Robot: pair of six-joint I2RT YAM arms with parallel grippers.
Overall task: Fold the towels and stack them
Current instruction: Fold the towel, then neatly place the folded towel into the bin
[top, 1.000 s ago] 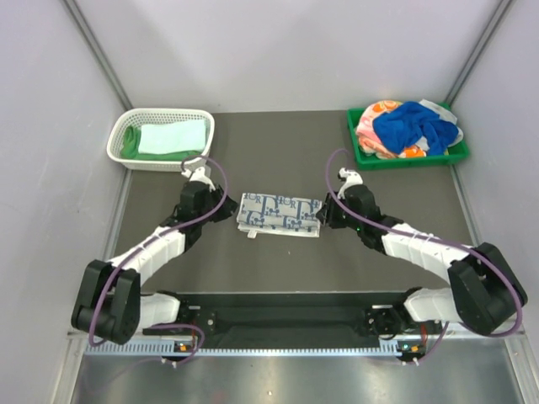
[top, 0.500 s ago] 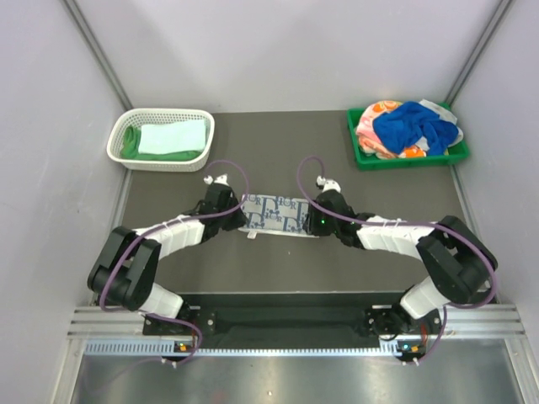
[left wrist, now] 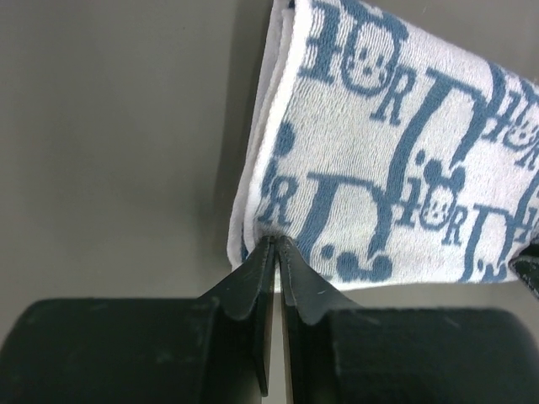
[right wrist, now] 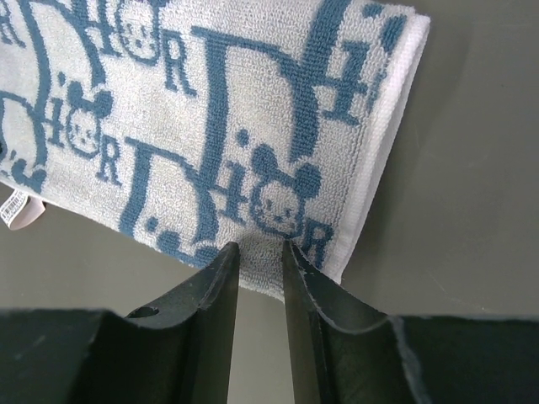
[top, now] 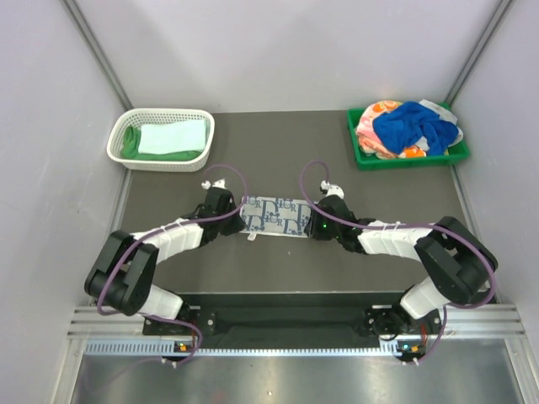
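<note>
At the middle of the desk (top: 278, 160) lies the folded printed towel (top: 275, 215). Left fingers (left wrist: 248, 282), pressed nearly together, pinch its near-left corner; right fingers (right wrist: 210, 286), slightly apart, rest on its near-right edge. Bare desk stretches behind, up to basket (top: 160, 166) and tray (top: 396, 162) at the 2 far corners.

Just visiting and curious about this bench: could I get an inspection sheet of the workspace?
Surface: dark grey table mat.
Job's things: folded white towel with blue print at centre; bright green towel and pale mint towel in white mesh basket; royal blue towel and orange-pink print towel in green plastic tray.
Clutter: nothing seen.
Grippers: left gripper pinches the white towel's left end; right gripper at its right end, jaws slightly apart, grip unclear.
Cables: purple cables loop over both wrists.
Surroundings: pale walls; metal rail at near edge.
</note>
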